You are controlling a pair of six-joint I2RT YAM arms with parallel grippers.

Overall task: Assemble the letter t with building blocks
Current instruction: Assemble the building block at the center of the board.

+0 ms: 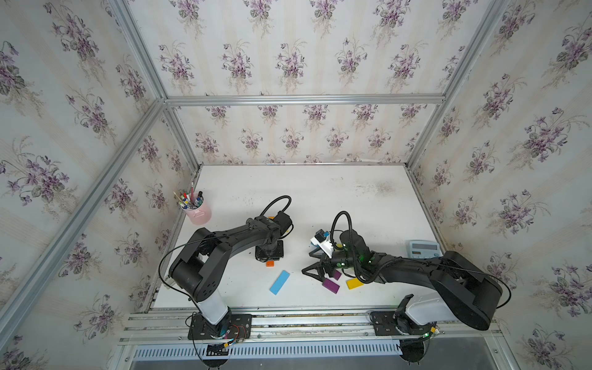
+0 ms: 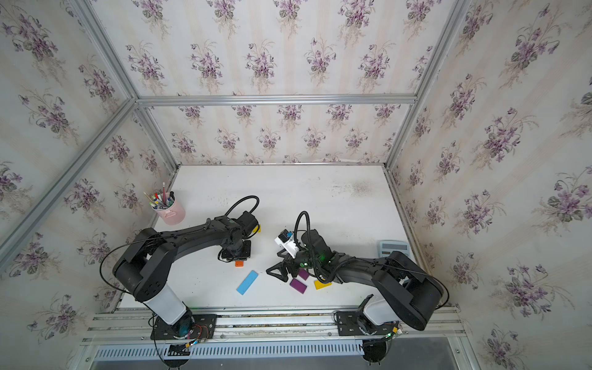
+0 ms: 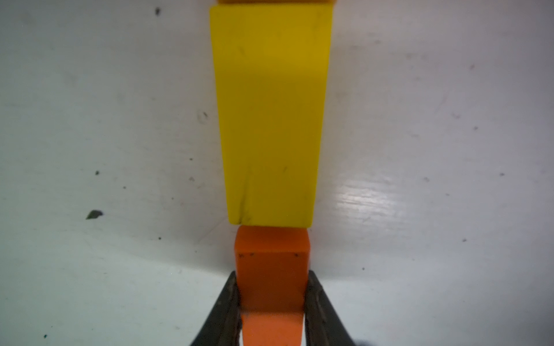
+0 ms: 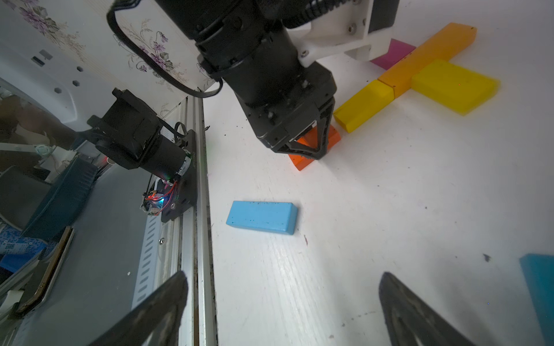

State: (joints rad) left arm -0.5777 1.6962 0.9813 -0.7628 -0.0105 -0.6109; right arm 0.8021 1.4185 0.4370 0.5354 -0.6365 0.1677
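My left gripper (image 3: 272,293) is shut on a small orange block (image 3: 271,269) that rests on the table, end to end with a yellow block (image 3: 269,119). In the right wrist view this orange block (image 4: 302,161) ends a row with a short yellow block (image 4: 364,104) and a long orange block (image 4: 428,57). That row is crossed by a yellow block (image 4: 452,87) and a pink block (image 4: 392,54). In both top views the left arm hides most of this shape. My right gripper (image 4: 284,299) is open and empty, to the right of a long blue block (image 1: 279,282).
Two purple blocks (image 1: 331,285) and a yellow block (image 1: 354,283) lie under my right wrist. A teal block (image 4: 539,290) sits beside the right fingers. A pink cup of pens (image 1: 199,211) stands at the left edge, a calculator (image 1: 424,249) at the right.
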